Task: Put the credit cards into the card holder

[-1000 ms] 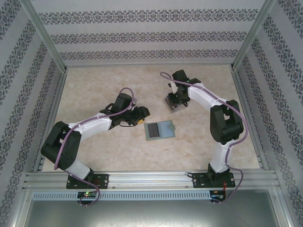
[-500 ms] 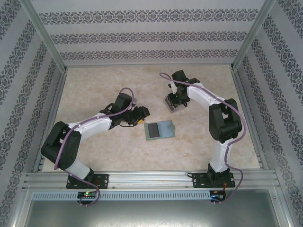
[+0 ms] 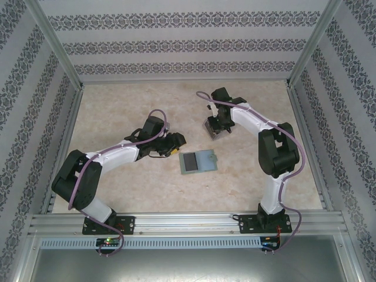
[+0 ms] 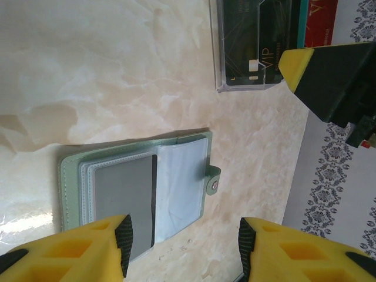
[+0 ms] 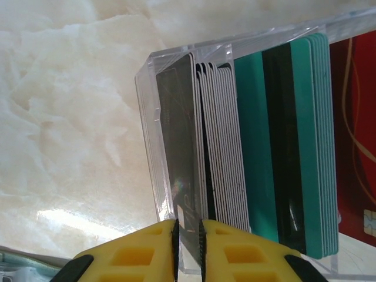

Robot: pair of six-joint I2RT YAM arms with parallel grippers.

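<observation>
Right pincer (image 5: 188,235) was found closing on the near edge of a dark grey card (image 5: 179,147), the outermost of the credit cards (image 5: 276,147) stood upright in a clear tray (image 5: 151,176). The thin edge was to be pinched between the yellow pads, presumably because a card packed on edge offers no other purchase. Grey cards were stacked close behind it, then teal-green ones, and a red card (image 5: 352,117) was seen just beyond them in the tray. From above, this pincer (image 3: 218,124) was seen bent down over the tray (image 3: 211,129) toward the far side of the desk (image 3: 117,106).

The card holder (image 4: 138,200) was laid open and flat on the desk, near the tray but apart from it, with its snap tab (image 4: 214,176) turned outward. One grey card (image 4: 123,200) was already seated in a sleeve of one half, while the clear sleeve beside it looked unfilled. The holder was probably left spread so that a sleeve mouth could be reached.

The left pincer (image 4: 182,247) was held above the holder with its jaws spread wide and nothing between them, seemingly so that the holder could be steadied or the card received. In the overhead view it (image 3: 175,141) was placed just beside the holder (image 3: 198,161). The step in hand was judged to be the drawing of the dark grey card out of the tray.
</observation>
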